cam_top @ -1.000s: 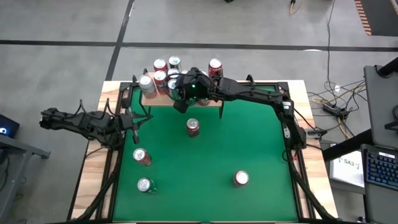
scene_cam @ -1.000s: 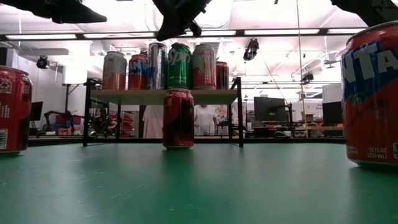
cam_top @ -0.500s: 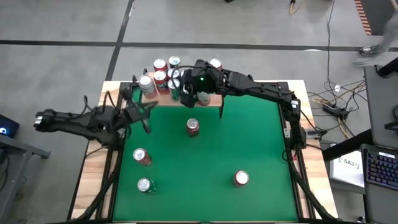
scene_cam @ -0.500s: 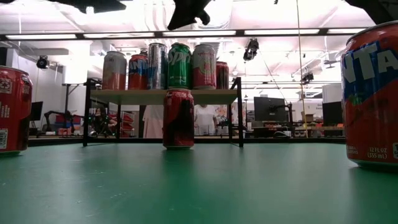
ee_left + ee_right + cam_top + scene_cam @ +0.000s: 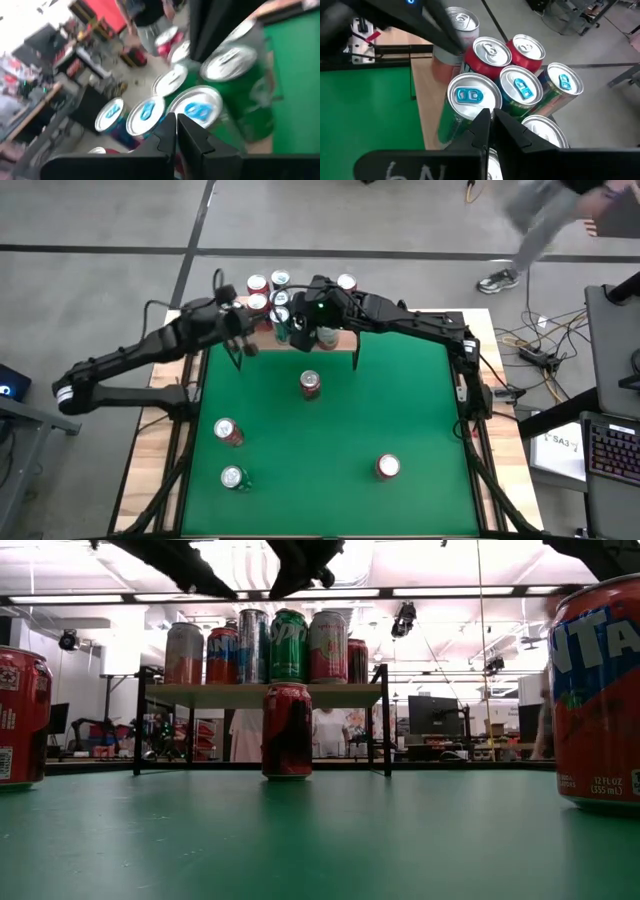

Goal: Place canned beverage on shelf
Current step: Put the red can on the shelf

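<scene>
Left gripper (image 5: 238,330) closed and empty, above the left end of the shelf (image 5: 345,338) at the far edge of the desk (image 5: 400,400). Right gripper (image 5: 300,330) also closed, empty, above the cans (image 5: 258,284) clustered on the shelf. Four cans on the desk: one (image 5: 310,384) just near of the shelf, two (image 5: 228,431) at left, one (image 5: 387,467) near right.

Green table top (image 5: 400,410) set in a light wood frame (image 5: 155,450). A person (image 5: 545,225) is on the grey floor beyond the far right corner, blurred. Cables and a power strip (image 5: 535,352) lie right of the table. A keyboard (image 5: 610,448) sits on a desk at the right edge. Ceiling strip lights (image 5: 450,590) and monitors (image 5: 435,715) show in the room behind.
</scene>
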Available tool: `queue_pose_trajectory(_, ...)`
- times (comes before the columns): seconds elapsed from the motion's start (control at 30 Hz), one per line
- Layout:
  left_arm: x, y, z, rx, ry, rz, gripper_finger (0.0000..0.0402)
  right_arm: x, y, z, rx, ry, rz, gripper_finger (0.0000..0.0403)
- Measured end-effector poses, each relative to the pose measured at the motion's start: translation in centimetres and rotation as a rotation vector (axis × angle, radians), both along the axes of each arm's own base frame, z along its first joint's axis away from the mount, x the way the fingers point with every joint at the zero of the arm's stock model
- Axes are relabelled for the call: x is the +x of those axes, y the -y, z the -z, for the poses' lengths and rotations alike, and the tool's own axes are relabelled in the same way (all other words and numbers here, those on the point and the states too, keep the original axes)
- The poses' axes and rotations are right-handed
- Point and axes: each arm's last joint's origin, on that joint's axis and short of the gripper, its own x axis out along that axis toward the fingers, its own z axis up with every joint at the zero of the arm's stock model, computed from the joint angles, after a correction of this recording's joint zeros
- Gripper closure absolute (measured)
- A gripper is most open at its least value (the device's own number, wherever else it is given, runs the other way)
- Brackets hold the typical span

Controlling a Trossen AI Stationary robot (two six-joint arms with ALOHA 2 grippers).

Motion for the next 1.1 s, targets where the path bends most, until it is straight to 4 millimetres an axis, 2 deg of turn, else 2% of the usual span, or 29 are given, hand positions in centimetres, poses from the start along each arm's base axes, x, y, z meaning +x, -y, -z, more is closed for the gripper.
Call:
queue_pose_trajectory(0.1,1.0,-1.0,0.2,-0.016,-0.036,-0.022,0.0402,0.4,0.1,0.6,0.005,-0.014,0.000,0.0390)
queue_pose_trajectory(0.3,1.9,-1.5,0.6,-0.022,-0.086,-0.017,0.0402,0.8,0.1,1.2,0.026,-0.014,-0.008,0.0390)
queue_pose_trajectory(0.83,1.0,-0.8,0.1,-0.060,-0.041,-0.022,0.0402,1.3,0.5,1.9,0.016,-0.001,-0.016,0.0390)
queue_pose_trajectory(1.1,1.8,-1.2,0.8,-0.072,-0.073,-0.023,0.0402,1.3,0.5,2.0,0.025,0.001,-0.009,0.0390)
